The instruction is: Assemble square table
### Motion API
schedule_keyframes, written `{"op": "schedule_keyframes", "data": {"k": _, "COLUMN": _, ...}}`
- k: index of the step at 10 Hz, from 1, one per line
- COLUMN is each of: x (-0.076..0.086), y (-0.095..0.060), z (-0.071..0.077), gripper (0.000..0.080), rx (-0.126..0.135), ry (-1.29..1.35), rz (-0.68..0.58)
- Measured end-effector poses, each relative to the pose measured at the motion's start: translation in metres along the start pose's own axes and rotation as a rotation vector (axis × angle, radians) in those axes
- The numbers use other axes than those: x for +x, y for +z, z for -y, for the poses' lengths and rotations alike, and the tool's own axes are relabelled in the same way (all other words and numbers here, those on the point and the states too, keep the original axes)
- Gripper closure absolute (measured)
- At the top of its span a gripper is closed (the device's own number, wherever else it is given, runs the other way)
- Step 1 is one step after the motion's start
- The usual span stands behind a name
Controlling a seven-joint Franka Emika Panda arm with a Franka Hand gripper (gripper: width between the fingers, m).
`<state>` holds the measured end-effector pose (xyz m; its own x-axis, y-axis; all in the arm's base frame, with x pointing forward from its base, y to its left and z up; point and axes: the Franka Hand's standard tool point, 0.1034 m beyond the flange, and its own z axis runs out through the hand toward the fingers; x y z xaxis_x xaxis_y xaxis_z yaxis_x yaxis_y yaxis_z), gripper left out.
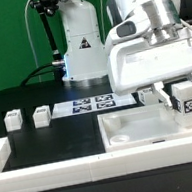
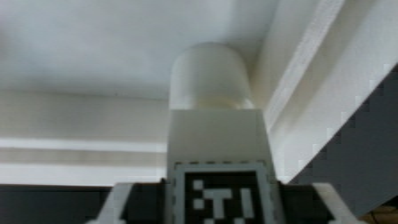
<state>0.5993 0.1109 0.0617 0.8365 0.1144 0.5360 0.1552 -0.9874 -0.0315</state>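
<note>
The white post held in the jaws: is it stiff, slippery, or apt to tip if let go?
Probably stiff: the post looks like thick, straight moulded plastic. Its smooth surface may be slippery, but the squared tagged part gives the jaws flat faces. Though tall and narrow, it would likely stay upright on the slab if released.

A: Any words or numbers to call out there?
B: None readable. Just black-and-white tags: two rows printed on the marker board (image 1: 93,104), one each on the far-left post (image 1: 14,120) and the neighbouring post (image 1: 41,115).
A: And the upright post (image 1: 186,95)?
B: Blocky tag (image 2: 221,195) on it, no letters. A dark mark on the robot base (image 1: 83,58) is too small to read.
</note>
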Motion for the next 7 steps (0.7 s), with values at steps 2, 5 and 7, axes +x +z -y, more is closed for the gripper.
{"op": "schedule_keyframes", "data": {"k": 2, "x": 0.0000, "y": 0.0002, "z": 0.0010, "gripper": 0.0509, "rx": 0.001, "ry": 0.000, "rz": 0.002}}
{"op": "schedule_keyframes", "data": {"k": 5, "x": -0.0012, "y": 0.0007, "z": 0.0009, "gripper": 0.0261, "rx": 0.002, "ry": 0.000, "rz": 0.007}}
{"op": "schedule_keyframes", "data": {"k": 7, "x": -0.0013, "y": 0.0007, "z": 0.0009, "gripper": 0.0185, "rx": 0.002, "ry": 0.000, "rz": 0.007}}
